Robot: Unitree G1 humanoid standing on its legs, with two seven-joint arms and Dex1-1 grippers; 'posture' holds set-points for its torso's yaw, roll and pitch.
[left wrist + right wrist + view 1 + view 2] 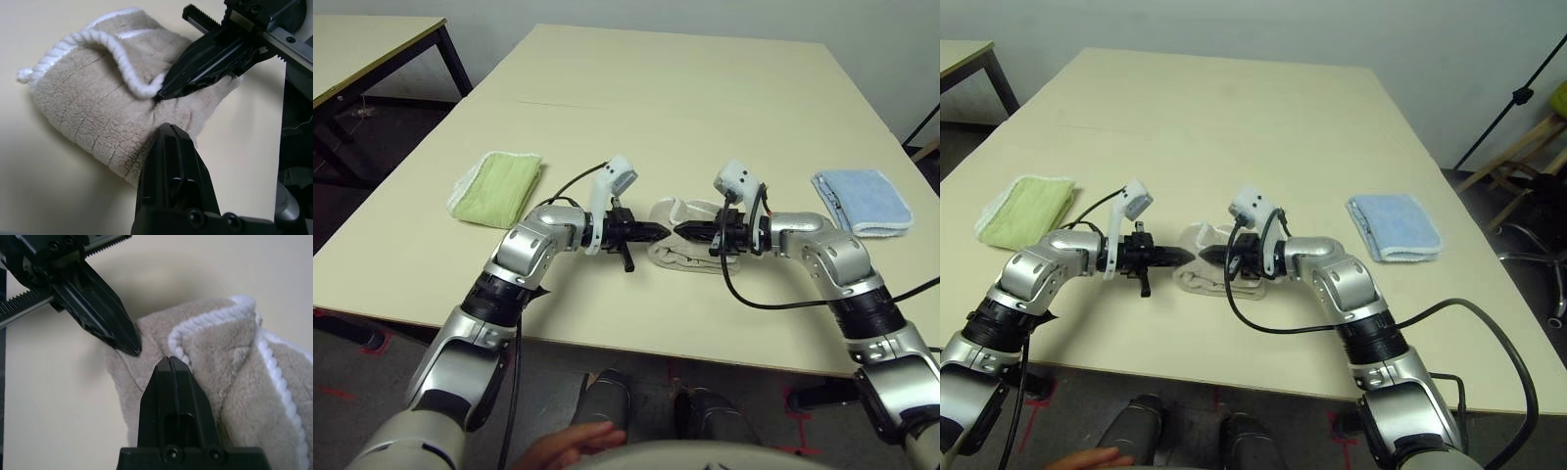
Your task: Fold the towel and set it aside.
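The towel (677,258), beige terry with white corded edging, lies loosely folded in a small bundle near the table's front edge, in the middle. My two grippers point at each other over it, tips almost touching. The left gripper (661,232) is shut, its tip resting against the towel's pile (83,107). The right gripper (683,232) is shut too, and the white cord (117,54) runs straight into its tip (168,360), so it appears pinched on that edge. In the right wrist view the left gripper (133,350) touches the towel's fold.
A folded lime-green towel (497,188) lies to the left and a folded light blue towel (862,201) to the right. The table's front edge (636,348) is close below the arms. Another table (372,44) stands far left. A person's hand (573,446) shows at the bottom.
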